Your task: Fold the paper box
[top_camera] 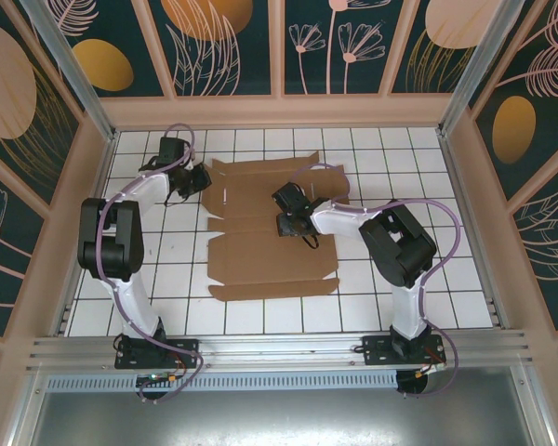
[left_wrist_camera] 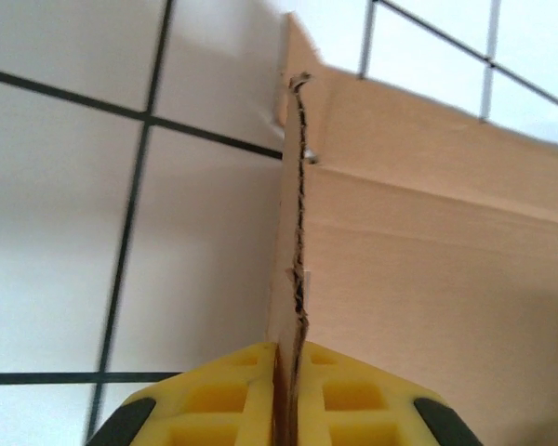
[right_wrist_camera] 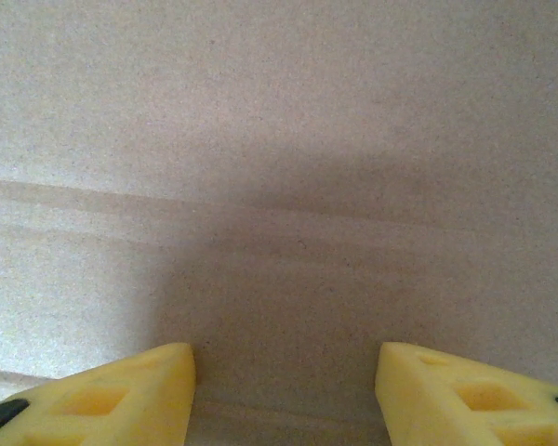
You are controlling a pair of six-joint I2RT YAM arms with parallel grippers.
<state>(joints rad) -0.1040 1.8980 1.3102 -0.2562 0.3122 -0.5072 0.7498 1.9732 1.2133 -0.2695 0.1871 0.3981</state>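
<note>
Paper box (top_camera: 260, 255) noted as a die-cut sheet, unfolded, laid flat on the white tiled table (top_camera: 167, 269) between the two arms; its crease lines are seen running side to side. Left gripper (top_camera: 192, 182) placed at the far-left edge of the sheet. In the left wrist view the left gripper (left_wrist_camera: 285, 372) is clenched on a side flap of the paper box (left_wrist_camera: 428, 279), the corrugated edge being pinched between the yellow fingers (left_wrist_camera: 232, 395); the flap appears lifted on edge, how far cannot be told. Right gripper (top_camera: 290, 212) held at the middle of the sheet, right of centre. In the right wrist view the right gripper (right_wrist_camera: 284, 372) is parted with nothing between the jaws, cardboard (right_wrist_camera: 279, 139) and a crease lying directly below. Contact with the surface cannot be told. Judged: the flap lies inward, to the right of the left gripper, so folding would be done toward the centre; the left arm is nearer that edge, the right is placed to pin the panel.
</note>
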